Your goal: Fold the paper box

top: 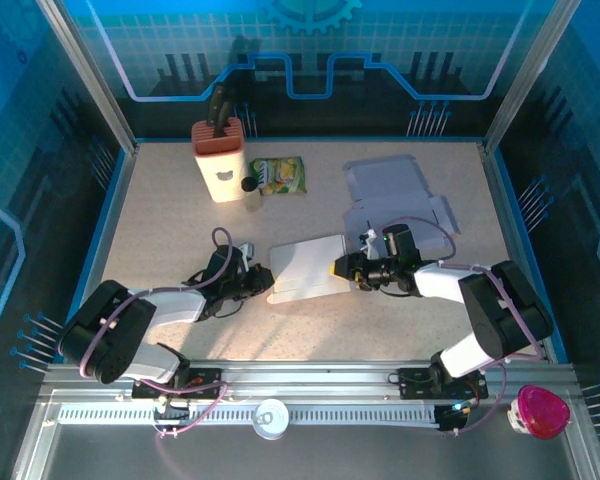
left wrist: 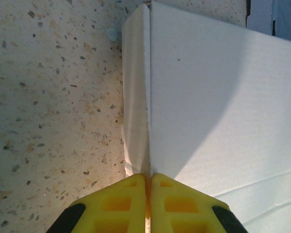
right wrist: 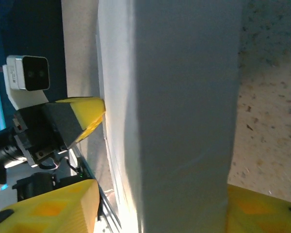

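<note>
The white paper box (top: 305,268) lies partly folded at the table's middle, between my two grippers. At its left end my left gripper (top: 268,287) is shut on a thin upright edge of the box (left wrist: 218,107), its yellow fingertips (left wrist: 131,194) pressed together around the seam (left wrist: 149,175). From the right, my right gripper (top: 345,268) straddles the other end. The box (right wrist: 184,97) fills the space between its yellow fingers (right wrist: 53,208), and the gripper (right wrist: 162,187) is closing onto the box's two sides. The left gripper's yellow finger (right wrist: 80,114) shows at the box's far end.
A flat unfolded box blank (top: 395,195) lies behind the right gripper. At the back left stand a cream and orange holder (top: 220,160), a small black ball (top: 248,184) and a green snack bag (top: 278,175). Blue walls (top: 110,210) fence the table.
</note>
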Tool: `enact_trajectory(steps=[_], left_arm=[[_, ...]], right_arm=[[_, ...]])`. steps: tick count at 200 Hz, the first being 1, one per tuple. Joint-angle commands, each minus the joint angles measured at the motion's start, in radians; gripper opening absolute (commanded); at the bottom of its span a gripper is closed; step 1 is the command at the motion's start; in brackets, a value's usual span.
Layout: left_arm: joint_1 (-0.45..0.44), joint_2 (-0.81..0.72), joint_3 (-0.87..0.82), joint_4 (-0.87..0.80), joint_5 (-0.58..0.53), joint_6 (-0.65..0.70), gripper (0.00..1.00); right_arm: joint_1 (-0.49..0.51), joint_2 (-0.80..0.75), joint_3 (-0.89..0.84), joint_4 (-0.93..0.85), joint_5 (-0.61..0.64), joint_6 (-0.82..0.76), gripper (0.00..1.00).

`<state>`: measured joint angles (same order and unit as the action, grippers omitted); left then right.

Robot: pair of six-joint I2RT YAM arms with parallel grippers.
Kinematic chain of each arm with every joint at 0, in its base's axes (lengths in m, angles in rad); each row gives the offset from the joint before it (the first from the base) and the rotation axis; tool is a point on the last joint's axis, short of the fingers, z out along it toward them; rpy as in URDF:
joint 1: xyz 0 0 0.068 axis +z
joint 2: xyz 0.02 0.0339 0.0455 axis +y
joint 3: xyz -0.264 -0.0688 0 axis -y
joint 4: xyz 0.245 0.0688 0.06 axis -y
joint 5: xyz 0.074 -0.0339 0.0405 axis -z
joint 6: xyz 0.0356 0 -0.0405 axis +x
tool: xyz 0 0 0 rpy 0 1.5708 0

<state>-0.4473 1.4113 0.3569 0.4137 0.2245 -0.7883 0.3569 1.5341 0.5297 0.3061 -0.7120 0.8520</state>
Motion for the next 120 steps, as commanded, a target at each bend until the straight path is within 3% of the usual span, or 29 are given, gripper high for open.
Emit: enact_trajectory(steps=[1,27,55,71,93,120], left_arm=[[0.009,0.038,-0.033,-0.123,-0.021,-0.004,0.09],[0.010,0.022,-0.014,-0.147,-0.019,0.015,0.12],[0.009,-0.035,0.017,-0.202,-0.020,0.056,0.24],[-0.013,-0.142,0.046,-0.283,-0.067,0.101,0.31],[-0.160,-0.313,0.110,-0.394,-0.244,0.268,0.42],[-0.398,-0.404,0.195,-0.462,-0.423,0.584,0.44]], right_arm=[[0.013,0.027,-0.004,0.165,-0.073,0.087,0.49],[0.015,0.038,-0.013,0.234,-0.072,0.144,0.42],[0.014,0.019,-0.008,0.221,-0.055,0.169,0.36],[0.014,0.009,-0.002,0.196,-0.051,0.190,0.33],[0.014,-0.004,0.005,0.177,-0.050,0.243,0.30],[0.008,-0.035,-0.001,0.173,-0.044,0.337,0.29]])
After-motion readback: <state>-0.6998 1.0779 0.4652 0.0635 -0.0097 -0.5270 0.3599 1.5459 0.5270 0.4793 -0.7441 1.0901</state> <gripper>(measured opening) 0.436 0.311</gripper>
